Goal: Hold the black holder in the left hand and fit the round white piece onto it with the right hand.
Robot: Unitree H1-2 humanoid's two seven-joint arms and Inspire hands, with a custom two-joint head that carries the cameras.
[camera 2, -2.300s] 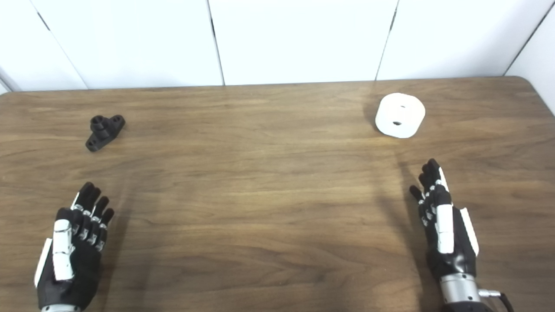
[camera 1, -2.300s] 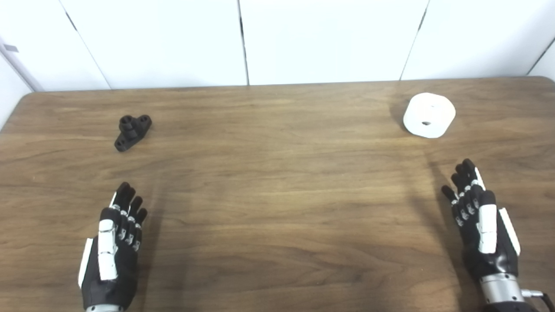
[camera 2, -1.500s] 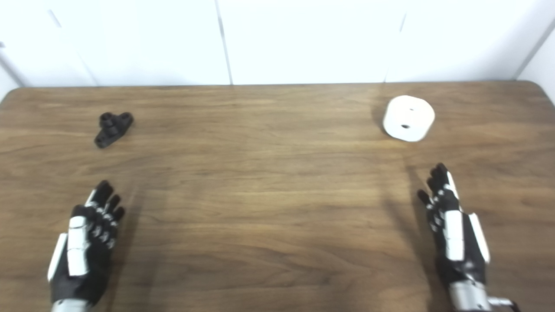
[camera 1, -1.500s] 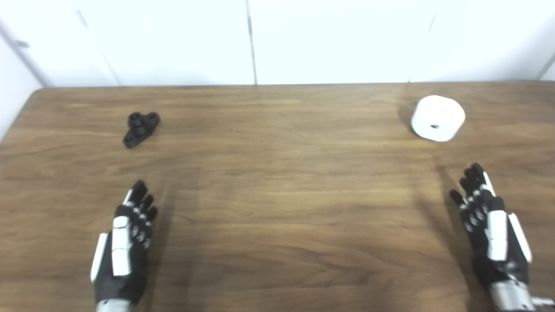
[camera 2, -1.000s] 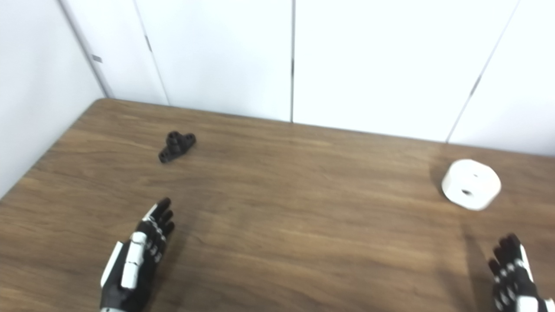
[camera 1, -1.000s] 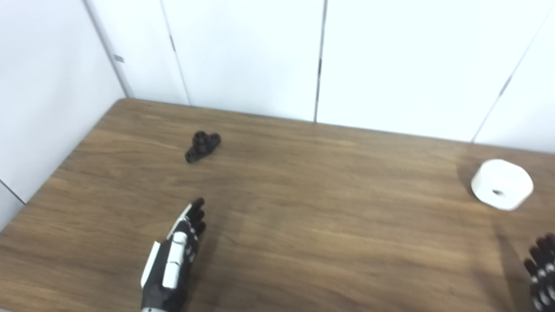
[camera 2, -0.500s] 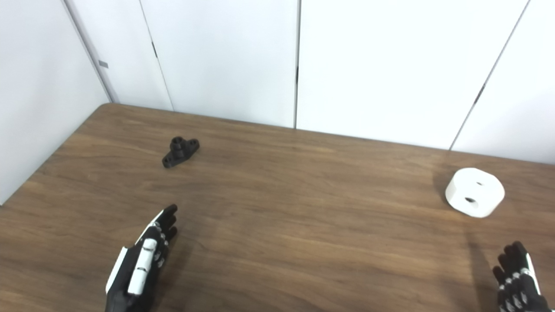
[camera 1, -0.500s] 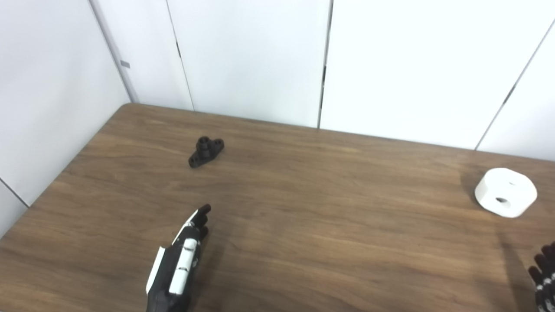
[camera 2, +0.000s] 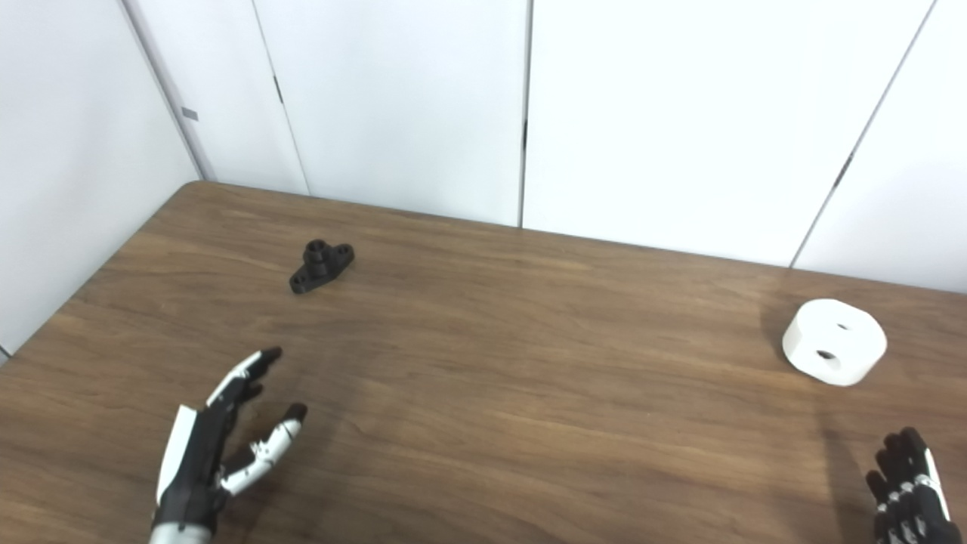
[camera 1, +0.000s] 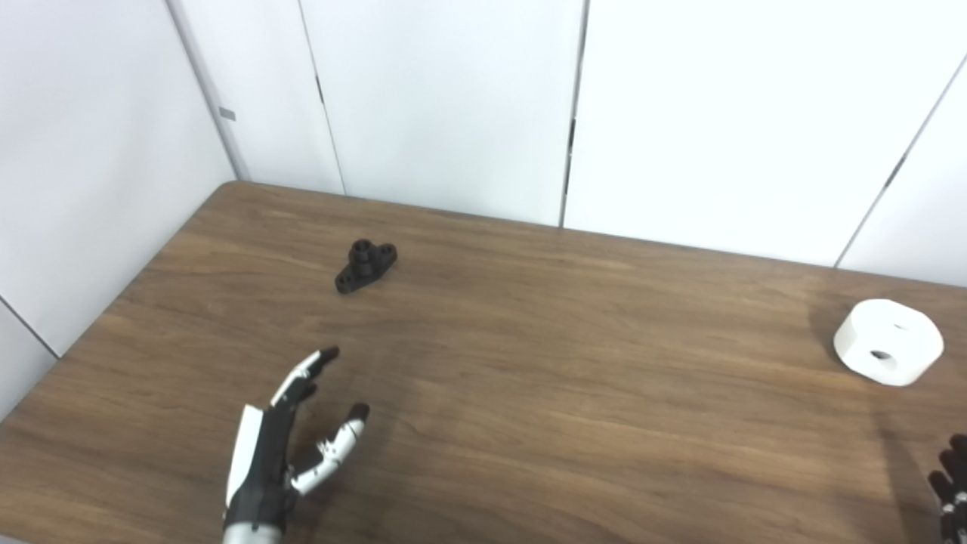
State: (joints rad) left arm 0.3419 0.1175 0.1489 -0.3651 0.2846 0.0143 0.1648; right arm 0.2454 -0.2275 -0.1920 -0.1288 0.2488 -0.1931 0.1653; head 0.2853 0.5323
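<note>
The black holder point(camera 1: 366, 266) lies on the wooden table point(camera 1: 529, 378) at the far left, its short post pointing up. The round white piece point(camera 1: 888, 352) lies at the far right, with a hole in its side and a small one on top. My left hand point(camera 1: 291, 442) is open and empty, thumb spread apart, well short of the holder and nearer the front edge. My right hand point(camera 2: 910, 495) sits at the bottom right corner, mostly cut off by the picture's edge; its fingers look spread and it holds nothing. It is well in front of the white piece.
White wall panels point(camera 1: 453, 106) stand right behind the table's far edge and along its left side. The table's left edge point(camera 1: 113, 302) runs diagonally close to the holder.
The camera has turned left and tilted up, shifting the whole picture. My left hand has rolled from edge-on toward palm-down with the thumb spread out. The holder and the white piece have not moved.
</note>
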